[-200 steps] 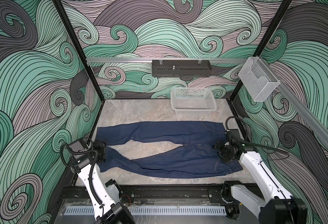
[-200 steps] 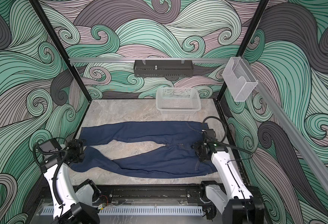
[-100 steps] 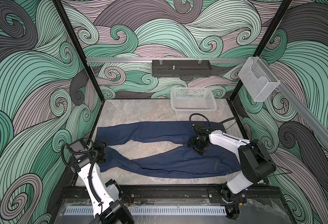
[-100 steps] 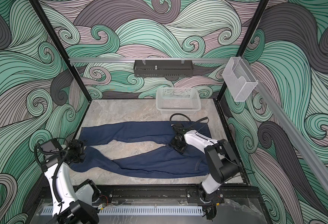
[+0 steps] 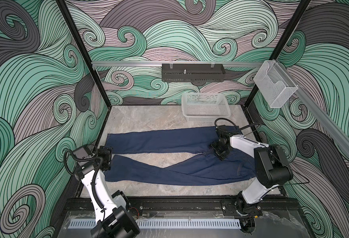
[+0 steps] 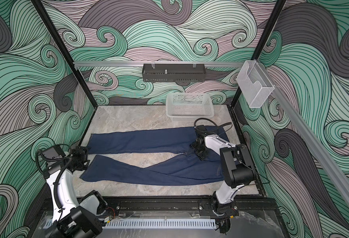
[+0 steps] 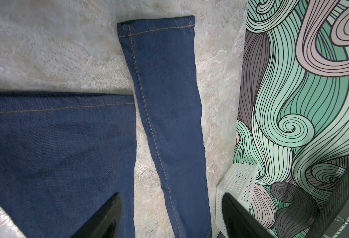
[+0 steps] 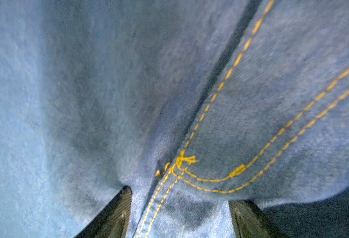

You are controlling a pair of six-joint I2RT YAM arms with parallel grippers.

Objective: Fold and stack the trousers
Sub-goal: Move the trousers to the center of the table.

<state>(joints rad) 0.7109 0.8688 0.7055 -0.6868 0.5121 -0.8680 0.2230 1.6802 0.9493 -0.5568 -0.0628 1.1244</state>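
The dark blue trousers lie flat on the grey table in both top views, legs pointing left and spread in a V, waist at the right. My left gripper hovers at the two cuffs. The left wrist view shows it open above the legs, holding nothing. My right gripper is down on the crotch. In the right wrist view it is open, its fingers wide apart astride the yellow-stitched crotch seam, with denim bulging between them.
A white mesh basket stands at the back right, just behind the waist. A black tray hangs on the rear rail and a clear holder on the right rail. Patterned walls close in left and right.
My right arm has swung from the waist's right edge leftward to the crotch of the trousers. The left arm has stayed put, but the trousers have shifted.
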